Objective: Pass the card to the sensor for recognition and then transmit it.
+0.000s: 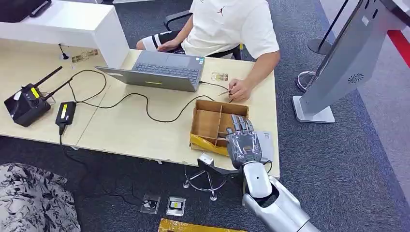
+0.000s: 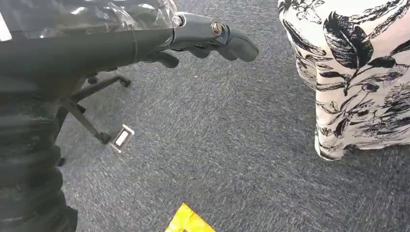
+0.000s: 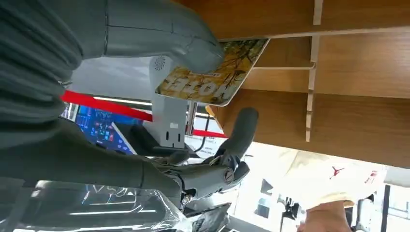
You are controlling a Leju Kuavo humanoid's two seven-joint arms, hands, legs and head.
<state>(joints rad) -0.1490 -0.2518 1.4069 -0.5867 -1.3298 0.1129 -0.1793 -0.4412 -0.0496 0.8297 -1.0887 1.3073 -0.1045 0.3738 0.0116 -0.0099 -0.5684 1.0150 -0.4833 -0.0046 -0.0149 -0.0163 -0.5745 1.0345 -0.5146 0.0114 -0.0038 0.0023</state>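
A card (image 3: pixel 227 72) with a yellow picture and white lettering sticks out at the edge of the brown cardboard box (image 1: pixel 208 123) with dividers (image 3: pixel 338 63). My right hand (image 1: pixel 244 142) hovers over the box's front right corner at the table's near edge. In the right wrist view its thumb (image 3: pixel 193 46) lies on the card's face. A dark finger (image 3: pixel 241 130) reaches under the card with a small gap, so I see no firm grip. My left hand (image 2: pixel 208 38) hangs low over the grey carpet, holding nothing, fingers loosely spread.
A person in a white shirt sits behind the table, one hand (image 1: pixel 240 89) just beyond the box, by a grey laptop (image 1: pixel 159 70). A grey flat pad (image 1: pixel 267 142) lies right of my hand. A grey kiosk stand (image 1: pixel 338 63) stands at the right. Cables and a black radio unit (image 1: pixel 24 104) lie left.
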